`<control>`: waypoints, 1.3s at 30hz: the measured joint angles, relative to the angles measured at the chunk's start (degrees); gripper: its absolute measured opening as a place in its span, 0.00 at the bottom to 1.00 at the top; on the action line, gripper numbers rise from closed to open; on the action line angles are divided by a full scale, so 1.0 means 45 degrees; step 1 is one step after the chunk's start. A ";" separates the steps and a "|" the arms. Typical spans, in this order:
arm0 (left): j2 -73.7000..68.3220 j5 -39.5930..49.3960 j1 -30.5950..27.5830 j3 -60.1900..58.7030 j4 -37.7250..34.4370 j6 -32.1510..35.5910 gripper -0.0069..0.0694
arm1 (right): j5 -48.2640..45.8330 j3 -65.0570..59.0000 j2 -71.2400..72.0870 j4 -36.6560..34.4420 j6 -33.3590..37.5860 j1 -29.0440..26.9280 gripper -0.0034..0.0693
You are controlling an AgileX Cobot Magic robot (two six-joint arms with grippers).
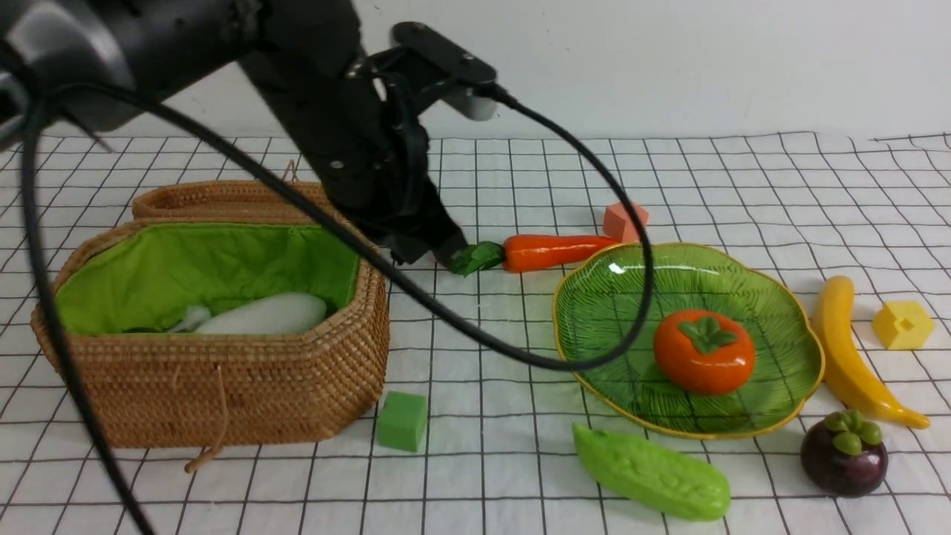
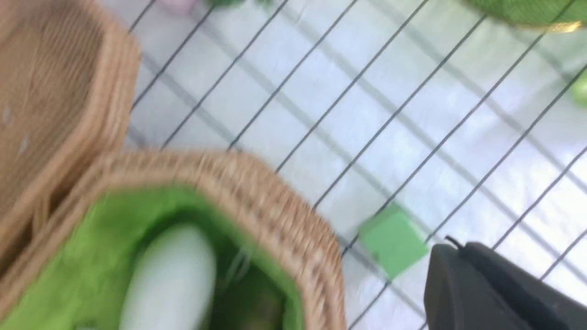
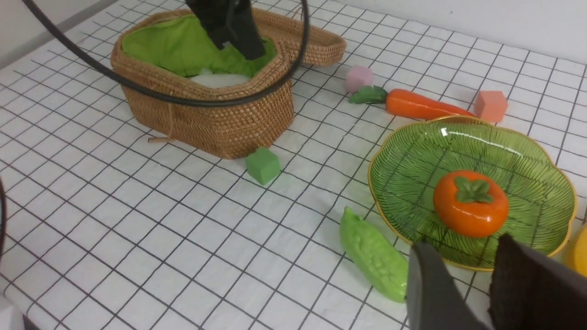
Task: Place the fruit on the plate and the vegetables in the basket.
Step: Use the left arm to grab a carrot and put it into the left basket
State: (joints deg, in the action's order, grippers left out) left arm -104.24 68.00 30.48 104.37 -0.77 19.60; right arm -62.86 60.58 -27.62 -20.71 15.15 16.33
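The woven basket (image 1: 215, 386) with green lining stands at the left and holds the white radish (image 1: 264, 314); its lid (image 1: 223, 199) lies behind it. My left gripper (image 1: 427, 249) hangs by the basket's far right corner, close to the carrot's leaves, fingers pressed together and empty (image 2: 447, 250). The carrot (image 1: 557, 251) lies behind the green plate (image 1: 669, 275), which holds the persimmon (image 1: 704, 351). The banana (image 1: 847, 349) and mangosteen (image 1: 843, 453) lie right of the plate, the gourd (image 1: 652, 472) in front. My right gripper (image 3: 462, 243) is open and empty up high, out of the front view. No eggplant shows.
A green foam cube (image 1: 402, 420) sits by the basket's front right corner. An orange-pink cube (image 1: 624, 221) is behind the plate, a yellow cube (image 1: 903, 324) at the far right, and a pink cube (image 3: 359, 78) by the carrot's leaves. The left arm's cable (image 1: 520, 349) loops over the plate.
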 joint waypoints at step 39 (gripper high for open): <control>-0.7325 -0.0555 -0.1816 0.6522 -0.4697 0.8311 0.45 | -0.0822 0.0000 -0.0015 0.0991 -0.1529 0.0000 0.37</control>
State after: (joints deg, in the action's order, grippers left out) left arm -137.20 65.51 22.31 133.72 -21.90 57.00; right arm -66.56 60.58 -27.69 -16.25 8.26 16.33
